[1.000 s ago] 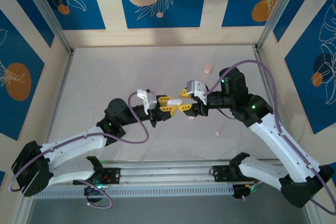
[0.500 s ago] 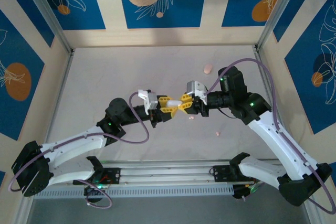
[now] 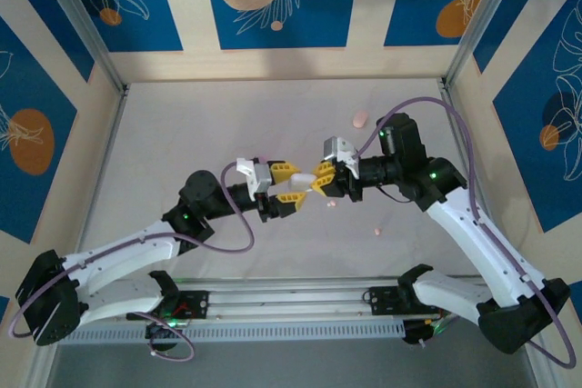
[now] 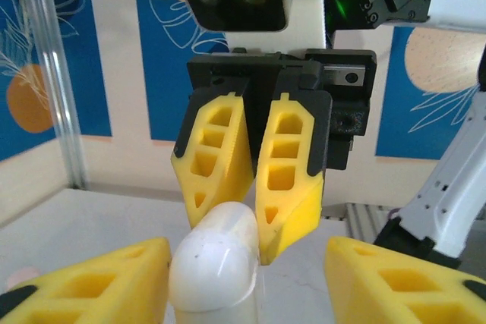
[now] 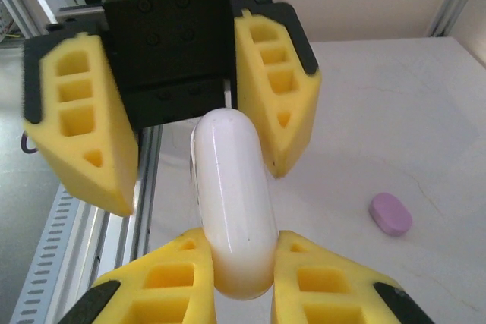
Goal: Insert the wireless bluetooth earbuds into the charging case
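A white pebble-shaped charging case (image 5: 231, 187) hangs above the table's middle, and my right gripper (image 5: 243, 252) is shut on its near end. My left gripper (image 4: 247, 256) stands open, its yellow fingers (image 4: 83, 282) on either side of the case (image 4: 216, 263) and apart from it. From above, the left gripper (image 3: 293, 185) and right gripper (image 3: 316, 179) meet tip to tip with the case (image 3: 304, 182) between them. Two tiny pink earbuds (image 3: 331, 203) (image 3: 376, 231) lie on the table below the right arm.
A peach pebble-shaped piece (image 3: 360, 119) lies farther back on the table. A pale purple pebble-shaped piece (image 5: 391, 214) rests on the table below my left gripper. Aluminium posts and patterned walls enclose the table; a metal rail (image 3: 291, 302) runs along the near edge.
My right gripper has closed on the white case, and my left gripper's jaws have spread apart and let go of it. Both arms have shifted only slightly.
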Available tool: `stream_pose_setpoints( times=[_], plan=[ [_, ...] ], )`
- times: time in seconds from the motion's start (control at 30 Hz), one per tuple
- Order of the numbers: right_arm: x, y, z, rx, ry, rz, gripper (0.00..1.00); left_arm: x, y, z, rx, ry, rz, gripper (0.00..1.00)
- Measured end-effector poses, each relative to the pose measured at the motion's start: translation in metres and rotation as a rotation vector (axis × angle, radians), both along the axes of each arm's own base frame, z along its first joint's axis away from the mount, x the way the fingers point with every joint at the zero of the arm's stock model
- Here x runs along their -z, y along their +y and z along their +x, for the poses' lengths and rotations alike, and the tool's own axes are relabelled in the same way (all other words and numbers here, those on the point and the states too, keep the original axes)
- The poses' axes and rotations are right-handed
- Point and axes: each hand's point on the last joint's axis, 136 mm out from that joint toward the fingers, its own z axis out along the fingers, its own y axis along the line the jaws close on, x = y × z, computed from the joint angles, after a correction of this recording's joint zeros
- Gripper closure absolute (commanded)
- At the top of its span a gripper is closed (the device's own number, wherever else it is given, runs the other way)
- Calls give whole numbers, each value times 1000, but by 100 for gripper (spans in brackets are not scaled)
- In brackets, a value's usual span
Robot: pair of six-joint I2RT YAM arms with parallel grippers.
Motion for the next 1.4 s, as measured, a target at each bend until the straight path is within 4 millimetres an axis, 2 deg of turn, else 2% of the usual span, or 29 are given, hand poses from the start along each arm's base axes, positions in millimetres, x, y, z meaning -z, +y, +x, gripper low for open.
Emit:
stream_pose_setpoints(
  times=[0.13, 0.33, 0.47, 0.6, 0.9, 1.1, 1.4],
  plan=[
    [10, -1, 14, 46, 71, -15, 85, -7, 12, 10, -101, -22, -24, 37],
    [40, -2, 54, 153, 258, -31, 84, -20, 47, 29, -327, -51, -78, 36],
    [84, 3, 80, 205, 460, -79, 84, -26, 64, 35, -421, -52, -87, 36],
    [130, 10, 107, 249, 653, -136, 84, -27, 73, 38, -467, -51, -81, 36],
    [195, 34, 171, 300, 940, -211, 82, -23, 83, 40, -515, -34, -57, 36],
    [233, 43, 188, 309, 1080, -263, 82, -22, 86, 39, -519, -30, -50, 36],
    [257, 53, 197, 302, 1160, -315, 80, -17, 87, 40, -526, -20, -32, 36]
  ],
)
